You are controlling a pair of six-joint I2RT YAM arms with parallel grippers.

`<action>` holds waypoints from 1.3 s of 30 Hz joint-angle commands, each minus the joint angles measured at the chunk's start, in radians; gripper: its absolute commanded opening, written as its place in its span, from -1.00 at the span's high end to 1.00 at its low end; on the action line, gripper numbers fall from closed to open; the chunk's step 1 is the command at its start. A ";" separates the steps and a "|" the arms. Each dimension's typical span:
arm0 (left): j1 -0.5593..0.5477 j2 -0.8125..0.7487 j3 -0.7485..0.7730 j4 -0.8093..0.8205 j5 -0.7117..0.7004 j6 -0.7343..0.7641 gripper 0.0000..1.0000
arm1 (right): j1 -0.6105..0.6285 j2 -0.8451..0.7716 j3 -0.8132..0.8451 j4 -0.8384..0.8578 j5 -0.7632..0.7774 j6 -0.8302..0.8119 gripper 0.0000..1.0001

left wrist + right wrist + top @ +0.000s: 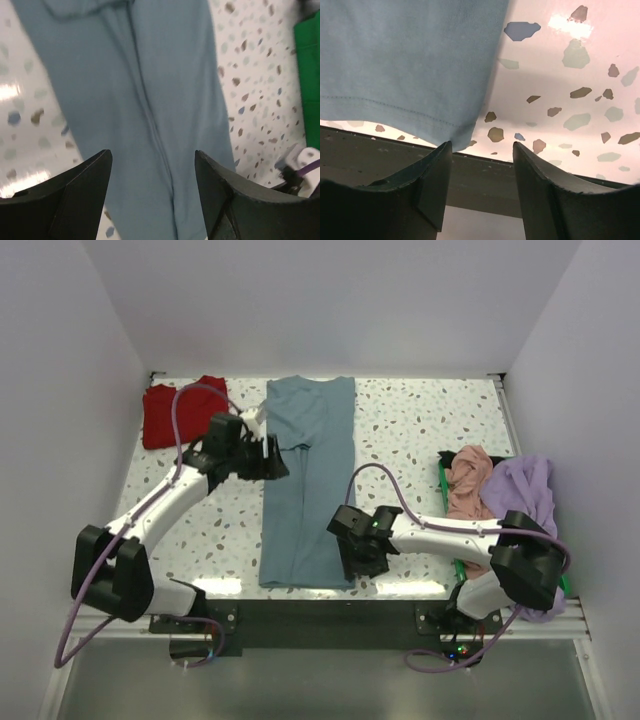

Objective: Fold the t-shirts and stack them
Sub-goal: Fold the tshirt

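The slate-blue t-shirt (305, 480) lies folded into a long strip down the middle of the table; it also shows in the left wrist view (135, 100) and the right wrist view (405, 65). My left gripper (270, 452) is open and empty over the strip's left edge near its upper part. My right gripper (356, 562) is open and empty by the strip's near right hem corner. A folded red t-shirt (180, 412) lies at the back left. A salmon-pink t-shirt (468, 485) and a lavender t-shirt (525, 495) lie crumpled at the right.
The crumpled shirts lie in a green-rimmed basket (443, 480) at the table's right edge; its green side shows in the left wrist view (307, 75). The dark front edge of the table (485, 175) is right below my right gripper. White walls close in the table.
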 commanded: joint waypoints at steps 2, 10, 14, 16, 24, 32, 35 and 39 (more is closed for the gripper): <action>-0.037 -0.192 -0.185 -0.114 -0.116 -0.109 -0.43 | -0.001 -0.039 -0.031 0.096 -0.004 0.037 -0.09; -0.051 -0.338 -0.320 -0.260 -0.248 -0.190 -0.44 | -0.001 -0.030 -0.051 0.160 -0.044 0.033 -0.05; -0.082 -0.355 -0.367 -0.280 -0.257 -0.229 -0.44 | 0.001 0.001 -0.051 0.157 -0.046 0.033 -0.01; -0.100 -0.357 -0.395 -0.281 -0.262 -0.246 -0.43 | -0.001 0.013 -0.054 0.148 -0.049 0.033 0.02; -0.224 -0.369 -0.455 -0.298 -0.303 -0.336 -0.44 | -0.001 0.041 -0.078 0.149 -0.052 0.040 0.31; -0.331 -0.370 -0.501 -0.352 -0.314 -0.433 -0.44 | -0.001 0.032 -0.078 0.140 -0.053 0.043 0.60; -0.379 -0.398 -0.525 -0.378 -0.314 -0.489 -0.44 | -0.001 0.044 -0.077 0.146 -0.059 0.040 0.70; -0.421 -0.426 -0.557 -0.393 -0.337 -0.537 -0.41 | -0.001 0.055 -0.078 0.154 -0.059 0.037 0.77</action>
